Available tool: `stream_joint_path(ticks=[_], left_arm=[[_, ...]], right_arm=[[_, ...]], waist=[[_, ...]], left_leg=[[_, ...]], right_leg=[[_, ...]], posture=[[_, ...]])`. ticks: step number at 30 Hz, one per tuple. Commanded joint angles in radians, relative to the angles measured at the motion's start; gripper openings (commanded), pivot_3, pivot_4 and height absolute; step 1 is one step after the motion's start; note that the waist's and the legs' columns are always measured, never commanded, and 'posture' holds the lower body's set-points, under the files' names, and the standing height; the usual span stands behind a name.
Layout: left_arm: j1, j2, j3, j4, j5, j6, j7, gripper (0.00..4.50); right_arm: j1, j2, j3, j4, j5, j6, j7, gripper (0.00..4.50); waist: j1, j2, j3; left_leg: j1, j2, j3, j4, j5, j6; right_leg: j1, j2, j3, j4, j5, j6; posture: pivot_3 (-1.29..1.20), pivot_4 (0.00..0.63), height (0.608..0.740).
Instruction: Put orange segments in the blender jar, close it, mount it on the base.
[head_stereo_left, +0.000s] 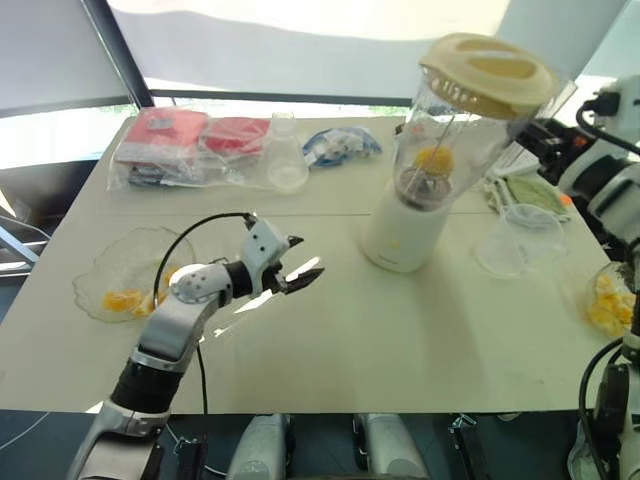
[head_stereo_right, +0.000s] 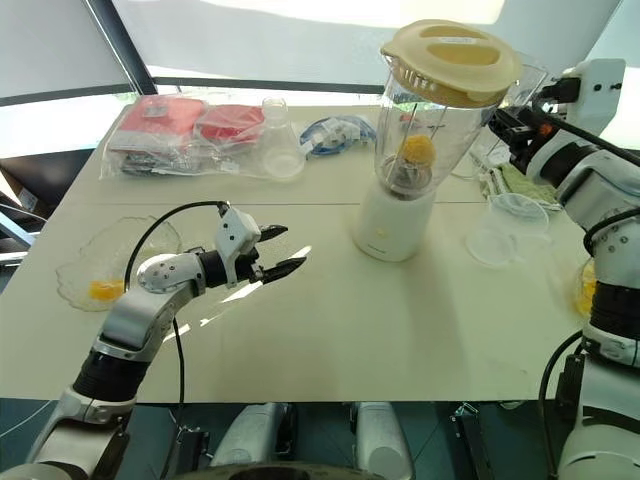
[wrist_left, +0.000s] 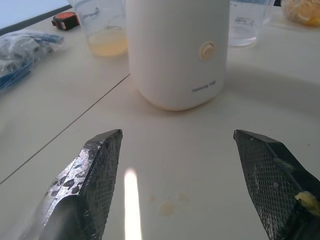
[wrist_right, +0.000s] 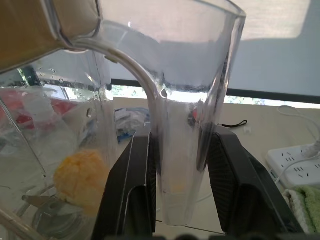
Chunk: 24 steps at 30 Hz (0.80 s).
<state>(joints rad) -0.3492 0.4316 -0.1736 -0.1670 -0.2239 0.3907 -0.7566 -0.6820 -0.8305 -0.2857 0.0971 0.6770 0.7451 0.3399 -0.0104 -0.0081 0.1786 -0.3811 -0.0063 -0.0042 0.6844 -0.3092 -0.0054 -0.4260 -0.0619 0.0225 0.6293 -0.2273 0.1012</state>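
- Blender jar (head_stereo_right: 430, 110), lidded, sat on the base (head_stereo_right: 385, 225); my right gripper (wrist_right: 179, 165) clamped its handle (wrist_right: 182, 150).
- Orange segments (head_stereo_right: 417, 150) lay inside.
- My left gripper (head_stereo_right: 272, 251) hung open above the bench (head_stereo_right: 400, 330), the base just ahead.

the blender jar (head_stereo_right: 425, 130), clear, lidded in cream, stands upright on the base (head_stereo_right: 385, 225), upper right of centre. one of the orange segments (head_stereo_right: 417, 150) lies inside above the blades.
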Motion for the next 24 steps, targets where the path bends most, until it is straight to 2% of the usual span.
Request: stream_joint_path(ticks=[1, 10, 24], left_arm=[[-0.002, 0.002, 0.004, -0.024, 0.010, -0.023, 0.006, 3.70], [0.016, 0.003, 0.004, -0.042, 0.018, -0.023, 0.020, 3.70], [0.028, -0.003, -0.002, -0.041, 0.024, -0.017, 0.045, 3.70]], right_arm=[[-0.046, 0.007, -0.012, 0.086, -0.039, -0.026, 0.043, 0.90], [-0.073, 0.001, 0.017, 0.115, -0.110, -0.028, 0.150, 0.90], [0.038, 0.068, 0.002, -0.103, -0.126, 0.068, 0.103, 0.90]], waist=[[0.000, 0.001, 0.000], [0.000, 0.001, 0.000], [-0.003, 0.001, 0.000]], left_leg=[[0.000, 0.000, 0.000, 0.000, 0.000, 0.000], [0.000, 0.000, 0.000, 0.000, 0.000, 0.000], [0.001, 0.000, -0.001, -0.001, 0.000, 0.000]], right_leg=[[0.000, 0.000, 0.000, 0.000, 0.000, 0.000], [0.000, 0.000, 0.000, 0.000, 0.000, 0.000], [0.000, 0.000, 0.000, 0.000, 0.000, 0.000]], posture=[[0.00, 0.150, 0.740], [0.00, 0.150, 0.740], [0.00, 0.150, 0.740]])
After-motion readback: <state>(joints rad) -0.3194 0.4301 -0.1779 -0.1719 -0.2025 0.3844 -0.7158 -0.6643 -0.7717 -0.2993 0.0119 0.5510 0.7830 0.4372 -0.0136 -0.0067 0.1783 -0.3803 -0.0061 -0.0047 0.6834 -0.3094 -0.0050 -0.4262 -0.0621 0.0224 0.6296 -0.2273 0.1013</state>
